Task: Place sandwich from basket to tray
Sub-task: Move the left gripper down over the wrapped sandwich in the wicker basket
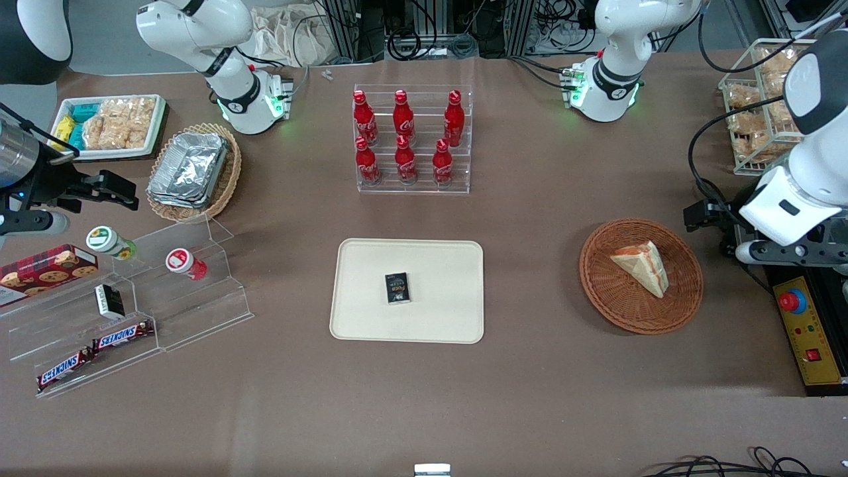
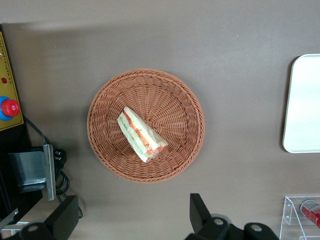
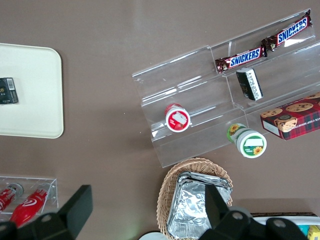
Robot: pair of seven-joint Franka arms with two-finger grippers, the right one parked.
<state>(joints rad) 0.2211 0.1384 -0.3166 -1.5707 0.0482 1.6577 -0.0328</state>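
Note:
The sandwich (image 1: 641,265), a clear-wrapped white wedge with red and green filling, lies in the round reddish-brown wicker basket (image 1: 599,295). It also shows in the left wrist view (image 2: 141,135), in the basket (image 2: 175,102). The cream tray (image 1: 371,318) lies mid-table toward the parked arm from the basket, with a small black packet (image 1: 397,288) on it; its edge shows in the wrist view (image 2: 305,100). My left gripper (image 1: 703,215) hangs above the table beside the basket's rim, toward the working arm's end. It (image 2: 132,217) is open and empty.
A yellow control box with a red button (image 1: 805,331) lies beside the basket at the working arm's end. A clear rack of red bottles (image 1: 411,139) stands farther from the camera than the tray. A wire basket of snacks (image 1: 755,112) sits near the working arm's base.

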